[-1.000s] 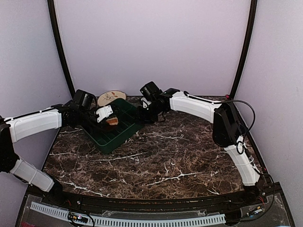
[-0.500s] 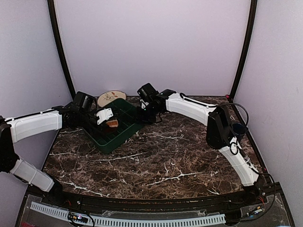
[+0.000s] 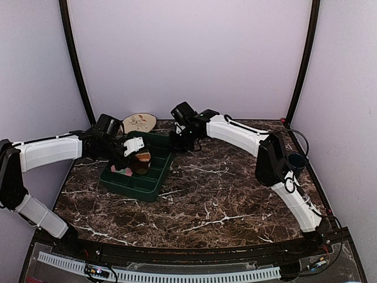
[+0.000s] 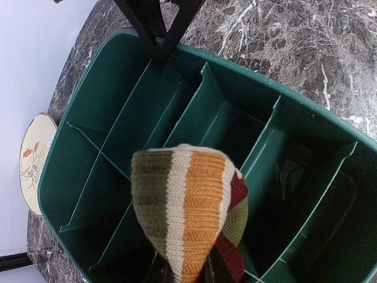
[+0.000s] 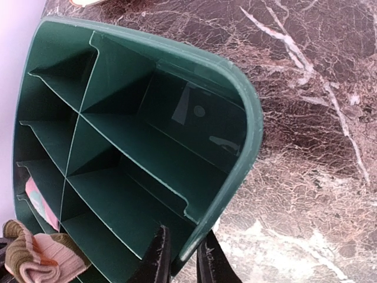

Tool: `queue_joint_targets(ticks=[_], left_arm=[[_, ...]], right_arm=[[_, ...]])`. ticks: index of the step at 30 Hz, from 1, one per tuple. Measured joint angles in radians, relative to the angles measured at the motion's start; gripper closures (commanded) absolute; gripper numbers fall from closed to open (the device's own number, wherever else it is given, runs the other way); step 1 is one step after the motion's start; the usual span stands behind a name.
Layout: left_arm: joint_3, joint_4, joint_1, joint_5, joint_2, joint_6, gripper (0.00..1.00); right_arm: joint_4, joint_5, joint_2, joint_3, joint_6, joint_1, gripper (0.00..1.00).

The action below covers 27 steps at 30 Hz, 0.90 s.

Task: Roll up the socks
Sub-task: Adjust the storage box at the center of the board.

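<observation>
Bench (image 3: 235,194) open from 3 to 6 o'clock of the green divider bin (image 3: 132,190). Plate (image 3: 139,122) crowds its 12. Right fingers (image 5: 158,254) straddle the rim at 2, left arm (image 3: 50,150) bars 9. Striped sock (image 4: 188,206) overhangs the middle cells; far cells open from above.

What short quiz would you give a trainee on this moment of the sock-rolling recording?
1. True or false: the right tool has the rim of the green bin between its fingers.
2. What does the left tool hold? A) a cup B) a striped sock roll C) nothing
3. Short answer: where does the pink sock lie?
Key: 1 true; 2 B; 3 in a compartment of the green bin.
</observation>
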<state>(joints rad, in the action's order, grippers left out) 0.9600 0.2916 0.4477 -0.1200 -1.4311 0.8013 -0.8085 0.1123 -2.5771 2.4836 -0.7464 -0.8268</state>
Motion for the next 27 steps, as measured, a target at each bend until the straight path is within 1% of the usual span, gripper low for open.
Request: queue_joint_targets(ticks=[6,14,17,21,27], left_arm=[[0.054,0.051,0.019,-0.077,-0.016,0.001,1.00],[0.064,0.089,0.188,-0.089,-0.064,-0.002,1.00],[0.014,0.059,0.233,-0.063,-0.059,-0.005,1.00],[-0.052,-0.014,0.242,-0.003,-0.038,-0.012,1.00],[-0.124,-0.158,0.245,0.154,0.015,-0.006,1.00]], right_arm=[[-0.004,-0.014,0.002,-0.002,0.031,0.002,0.89],[0.005,-0.042,0.036,-0.056,0.069,0.007,0.89],[0.006,-0.043,0.043,-0.067,0.084,0.009,0.89],[0.008,-0.043,0.045,-0.069,0.095,0.010,0.89],[0.008,-0.042,0.045,-0.069,0.103,0.010,0.89]])
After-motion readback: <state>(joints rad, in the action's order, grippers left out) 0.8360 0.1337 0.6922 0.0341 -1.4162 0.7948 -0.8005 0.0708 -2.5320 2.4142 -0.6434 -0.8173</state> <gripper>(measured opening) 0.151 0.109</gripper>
